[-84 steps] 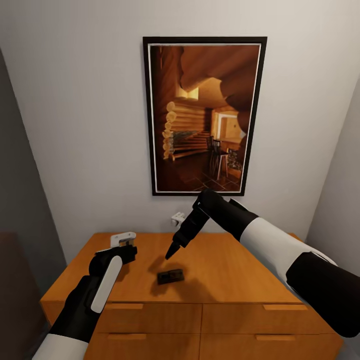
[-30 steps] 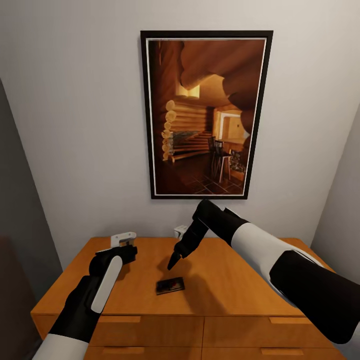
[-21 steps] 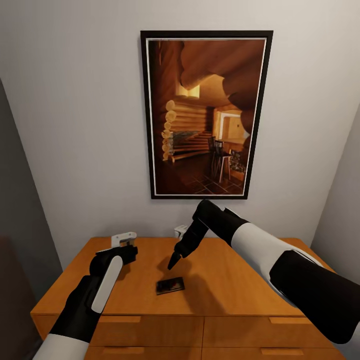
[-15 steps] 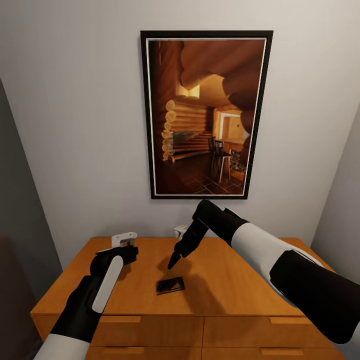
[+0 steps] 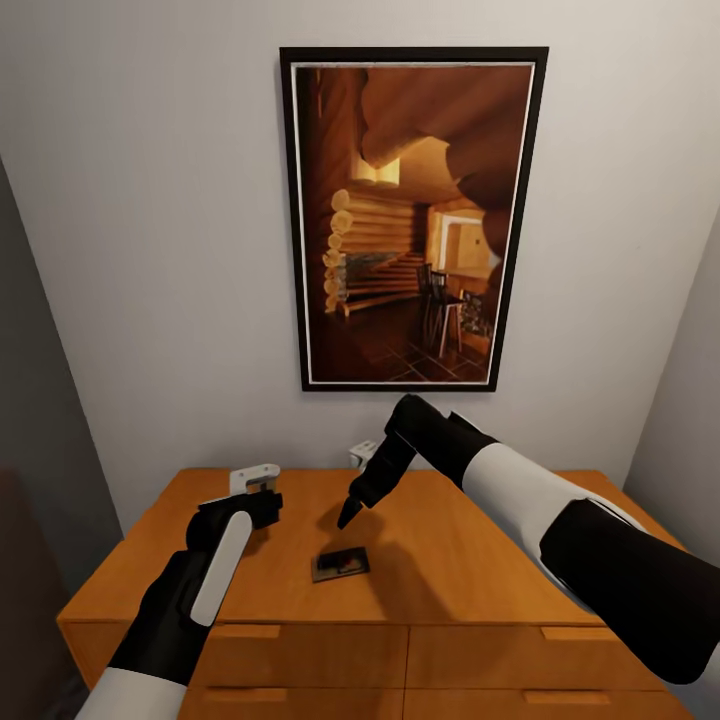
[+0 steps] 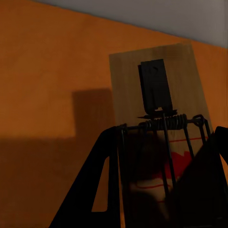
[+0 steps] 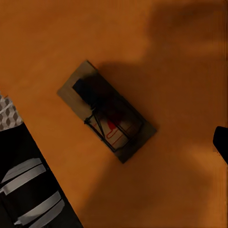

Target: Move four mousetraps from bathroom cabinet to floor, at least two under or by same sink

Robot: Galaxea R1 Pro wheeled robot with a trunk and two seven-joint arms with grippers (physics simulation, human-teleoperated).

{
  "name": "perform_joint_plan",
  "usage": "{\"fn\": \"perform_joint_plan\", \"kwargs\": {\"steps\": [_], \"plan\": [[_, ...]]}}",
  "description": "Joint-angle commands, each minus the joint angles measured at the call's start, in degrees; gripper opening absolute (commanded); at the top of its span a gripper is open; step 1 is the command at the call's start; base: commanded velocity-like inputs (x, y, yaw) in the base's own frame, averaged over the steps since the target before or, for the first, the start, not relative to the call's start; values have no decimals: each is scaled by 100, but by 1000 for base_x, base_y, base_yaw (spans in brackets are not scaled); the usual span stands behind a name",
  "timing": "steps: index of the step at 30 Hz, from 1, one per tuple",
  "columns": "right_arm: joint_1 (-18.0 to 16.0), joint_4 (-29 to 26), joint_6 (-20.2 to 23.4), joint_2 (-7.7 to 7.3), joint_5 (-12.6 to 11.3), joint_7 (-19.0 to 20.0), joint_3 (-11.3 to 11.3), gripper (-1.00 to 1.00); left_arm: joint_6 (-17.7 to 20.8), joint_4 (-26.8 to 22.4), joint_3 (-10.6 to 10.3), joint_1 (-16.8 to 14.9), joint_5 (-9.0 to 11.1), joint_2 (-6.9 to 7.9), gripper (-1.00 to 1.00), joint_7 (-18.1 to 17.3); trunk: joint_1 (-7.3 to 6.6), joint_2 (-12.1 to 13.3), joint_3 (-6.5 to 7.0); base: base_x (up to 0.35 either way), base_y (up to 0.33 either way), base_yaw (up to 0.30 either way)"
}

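Mousetrap (image 6: 156, 109) lower end hidden between left fingers (image 6: 102, 185).

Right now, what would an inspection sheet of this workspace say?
Surface: orange wooden cabinet top, with drawers below it.
Job's things: one flat dark rectangular mousetrap lies on the top; a second mousetrap stands between the left gripper's fingers.
Clutter: nothing seen.
Grippers: left gripper seems shut on the second mousetrap; right gripper hovers empty above the lying one, jaws unclear.
Cables: nothing seen.
Surroundings: pale wall, black-framed log-cabin picture.
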Motion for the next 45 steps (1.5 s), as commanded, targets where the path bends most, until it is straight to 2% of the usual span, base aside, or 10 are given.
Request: {"fn": "perform_joint_plan", "kwargs": {"steps": [1,4,15,45], "plan": [[-7,-8,34,-1,18,19,3,100,12,-6,-6,-5,53,-1,-100,65,23,-47,-26,0,0,0],[-8,-96,43,4,17,-18,-46,100,11,-6,-2,-5,62,-8,-100,58,89,-167,-80,0,0,0],[-8,-152,47,9,0,54,-216,100,12,-6,0,-5,64,-9,-100,61,89,-167,-80,0,0,0],[-8,-157,39,9,-9,68,-238,100,8,77,-1,-5,56,-18,-100,68,748,-1370,-619,0,0,0]]}}
